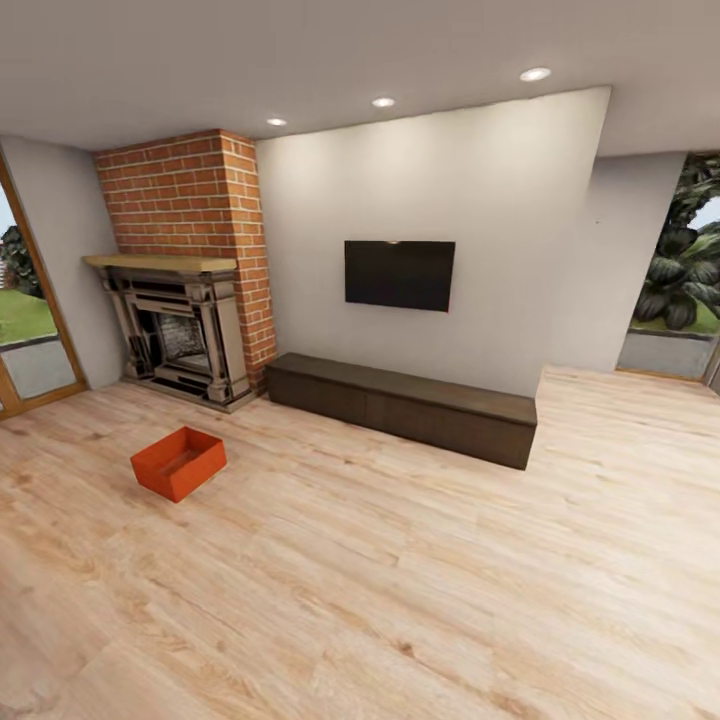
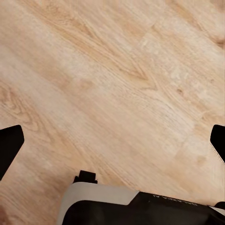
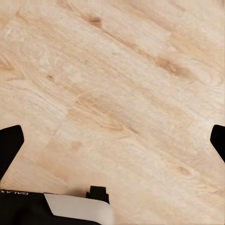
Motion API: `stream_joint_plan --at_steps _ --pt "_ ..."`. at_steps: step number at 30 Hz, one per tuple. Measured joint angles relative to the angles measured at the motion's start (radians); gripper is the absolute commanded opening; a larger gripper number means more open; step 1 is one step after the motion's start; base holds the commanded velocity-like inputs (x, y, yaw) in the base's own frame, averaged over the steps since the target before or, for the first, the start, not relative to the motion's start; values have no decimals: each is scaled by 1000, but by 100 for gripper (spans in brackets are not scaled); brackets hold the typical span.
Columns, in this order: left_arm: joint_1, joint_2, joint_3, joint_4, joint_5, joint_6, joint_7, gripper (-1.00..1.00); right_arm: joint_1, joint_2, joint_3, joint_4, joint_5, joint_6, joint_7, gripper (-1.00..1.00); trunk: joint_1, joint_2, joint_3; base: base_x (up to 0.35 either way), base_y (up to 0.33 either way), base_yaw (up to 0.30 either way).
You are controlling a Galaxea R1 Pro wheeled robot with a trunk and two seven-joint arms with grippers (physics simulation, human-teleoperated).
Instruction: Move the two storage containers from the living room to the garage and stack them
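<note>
One orange-red storage container [image 1: 179, 461] rests on the light wood planks of the living room, in the left part of the head view, in front of the fireplace. It is lidless and looks empty. In the left wrist view my left gripper [image 2: 112, 140] is open, its dark fingertips [image 2: 9, 143] wide apart above bare planks. My right gripper [image 3: 112, 140] is open too, with wood floor between its fingertips [image 3: 10, 140]. Neither gripper is near the container.
A brick fireplace [image 1: 185, 335] stands at the back left. A long low dark cabinet [image 1: 405, 405] runs along the wall under a wall-mounted TV [image 1: 399, 275]. Glass doors [image 1: 25, 320] flank the room on both sides. Part of the robot's body [image 2: 136, 206] sits beneath each gripper.
</note>
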Motion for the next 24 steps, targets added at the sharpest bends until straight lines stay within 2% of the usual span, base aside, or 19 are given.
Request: stream_joint_plan --at_steps 24 --pt "0 9 1 0 7 -1 -1 100 0 0 0 1 0 0 0 100 0 0 0 314 0 0"
